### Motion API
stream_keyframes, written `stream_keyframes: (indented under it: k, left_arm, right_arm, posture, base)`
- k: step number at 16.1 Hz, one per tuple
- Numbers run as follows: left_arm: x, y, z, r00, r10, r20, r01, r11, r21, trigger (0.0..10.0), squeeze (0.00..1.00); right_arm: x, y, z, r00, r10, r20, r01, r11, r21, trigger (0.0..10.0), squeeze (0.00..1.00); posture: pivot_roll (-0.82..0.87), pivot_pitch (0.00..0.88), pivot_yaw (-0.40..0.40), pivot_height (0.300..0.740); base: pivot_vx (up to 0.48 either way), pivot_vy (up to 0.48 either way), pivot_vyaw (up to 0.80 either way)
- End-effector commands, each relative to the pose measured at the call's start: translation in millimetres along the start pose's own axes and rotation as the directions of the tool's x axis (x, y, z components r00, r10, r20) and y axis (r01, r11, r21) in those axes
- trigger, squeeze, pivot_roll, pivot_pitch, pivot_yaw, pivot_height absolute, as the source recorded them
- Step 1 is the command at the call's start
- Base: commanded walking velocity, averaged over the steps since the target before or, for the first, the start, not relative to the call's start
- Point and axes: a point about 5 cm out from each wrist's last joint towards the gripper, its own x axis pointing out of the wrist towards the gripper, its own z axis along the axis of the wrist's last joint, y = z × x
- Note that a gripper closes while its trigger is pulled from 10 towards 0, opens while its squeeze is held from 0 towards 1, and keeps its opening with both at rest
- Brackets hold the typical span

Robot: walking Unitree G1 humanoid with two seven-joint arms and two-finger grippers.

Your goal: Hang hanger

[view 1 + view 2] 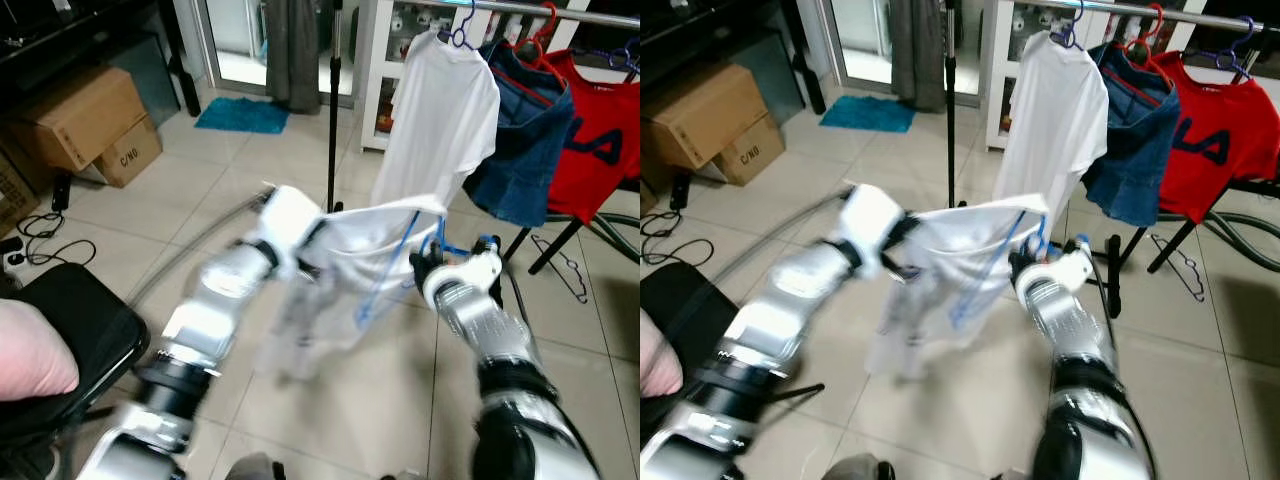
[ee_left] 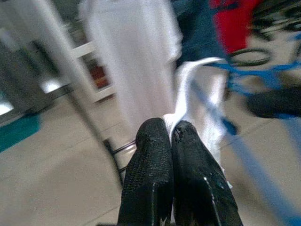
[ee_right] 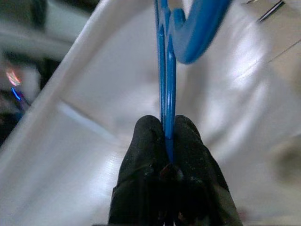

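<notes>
Right gripper: right gripper (image 3: 167, 136) is clamped on the blue hanger (image 3: 165, 70), held up in front of the robot above the tiled floor (image 1: 250, 160).
Left gripper: left gripper (image 2: 173, 129) is pinched together on an edge of the white garment (image 1: 345, 265).
Garment: draped on the blue hanger, stretched between the two grippers, blurred.
Rail: clothes rail (image 1: 590, 17) beyond, carrying a white T-shirt (image 1: 440, 120), a blue denim garment (image 1: 525, 150) and a red shirt (image 1: 600, 140).
Around: black stand pole (image 1: 335, 100) just behind the garment; cardboard boxes (image 1: 85, 125) far left; black chair (image 1: 60, 330) near left; teal mat (image 1: 240, 115); loose hanger (image 1: 565, 265) on the floor.
</notes>
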Motion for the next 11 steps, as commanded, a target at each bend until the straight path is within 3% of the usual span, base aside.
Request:
stream_keyframes:
  k: [1,2,3,5,9,11]
  left_arm:
    - [3.2,-13.1,-4,0.998,-0.063,0.006,0.063,0.998,0.017,0.0,0.0]
    - [4.9,-19.6,-6,0.995,-0.097,0.008,0.097,0.995,0.021,0.0,0.0]
    - [6.6,-31.0,-13,0.986,-0.169,-0.011,0.169,0.983,0.07,0.0,0.0]
    - [5.7,-33.4,-17,0.981,-0.194,-0.02,0.195,0.978,0.078,0.0,0.0]
    - [-3.6,-34.5,-26,0.975,-0.22,-0.023,0.221,0.973,0.071,0.0,0.0]
    - [-5.9,-27.6,-36,0.985,-0.165,-0.049,0.168,0.983,0.076,0.0,0.0]
  right_arm:
    - [2.7,11.0,10,0.997,-0.006,0.077,-0.003,0.994,0.107,10.0,0.0]
    - [4.4,17.0,11,0.996,-0.006,0.091,-0.008,0.988,0.152,10.0,0.0]
    - [7.4,35.4,12,0.992,0.036,0.118,-0.066,0.963,0.261,10.0,0.0]
    - [8.4,48.1,14,0.986,0.064,0.155,-0.116,0.93,0.348,10.0,0.0]
    - [8.3,57.8,25,0.976,0.075,0.204,-0.159,0.885,0.437,10.0,0.0]
    - [7.4,65.5,29,0.974,0.114,0.195,-0.188,0.887,0.421,10.0,0.0]
  posture:
    - [0.03,0.0,0.02,0.74]
    - [0.03,0.0,0.02,0.74]
    - [0.03,0.0,0.02,0.74]
    - [0.03,0.0,0.016,0.74]
    - [0.03,0.0,0.011,0.74]
    - [0.03,0.0,0.011,0.74]
  base:
    - [0.0,0.0,0.0]
    - [0.0,0.0,0.0]
    - [0.0,0.0,0.0]
    - [0.0,0.0,0.0]
    - [0.0,0.0,0.0]
    - [0.0,0.0,0.0]
